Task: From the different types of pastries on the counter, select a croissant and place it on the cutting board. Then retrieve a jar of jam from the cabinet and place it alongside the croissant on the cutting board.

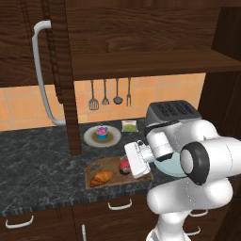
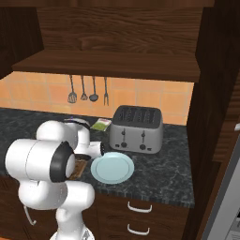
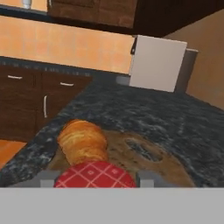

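Jar of jam (image 3: pixel 95 174) clamped between the fingers (image 3: pixel 50 178), low over cutting board (image 3: pixel 175 168). Croissant (image 3: pixel 83 141) at 12 o'clock, touching-close. Lower straight, release beside it, no nudging.

Orange tiled wall (image 1: pixel 155 89) across middle of left base view, four dark utensils (image 1: pixel 110 94) hanging on it. Silver four-slot toaster (image 2: pixel 137 127) at centre of right base view, round pale blue plate (image 2: pixel 112 168) just before it. Dark wood panelling (image 2: pixel 117 23) along top. Dark drawers with pale handles (image 2: pixel 138 207) at bottom.
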Motion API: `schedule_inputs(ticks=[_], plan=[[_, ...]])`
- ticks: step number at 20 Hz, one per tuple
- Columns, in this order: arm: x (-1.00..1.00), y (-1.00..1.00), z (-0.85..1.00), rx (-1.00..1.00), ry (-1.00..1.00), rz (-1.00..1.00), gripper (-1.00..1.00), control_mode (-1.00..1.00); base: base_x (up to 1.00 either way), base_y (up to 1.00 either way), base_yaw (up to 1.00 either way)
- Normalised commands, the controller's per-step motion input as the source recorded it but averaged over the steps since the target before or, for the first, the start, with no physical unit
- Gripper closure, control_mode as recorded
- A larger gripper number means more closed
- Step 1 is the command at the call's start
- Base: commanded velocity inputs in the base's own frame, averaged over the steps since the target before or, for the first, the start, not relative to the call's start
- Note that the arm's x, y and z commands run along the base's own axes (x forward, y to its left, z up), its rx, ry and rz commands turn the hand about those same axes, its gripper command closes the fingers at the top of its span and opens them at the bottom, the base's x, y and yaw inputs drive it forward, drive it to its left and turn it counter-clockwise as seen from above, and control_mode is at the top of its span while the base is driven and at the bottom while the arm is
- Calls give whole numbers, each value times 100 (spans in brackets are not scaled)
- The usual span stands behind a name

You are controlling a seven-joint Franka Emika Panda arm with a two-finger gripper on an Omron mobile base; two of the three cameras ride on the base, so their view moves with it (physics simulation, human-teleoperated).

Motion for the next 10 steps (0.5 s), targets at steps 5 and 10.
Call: schedule_inputs(ticks=[5, 10], plan=[[-15, 18, -76, -6, -21, 3, -100, -100, 0, 0, 0], [-46, 0, -51, 8, 0, 0, -100, -100, 0, 0, 0]])
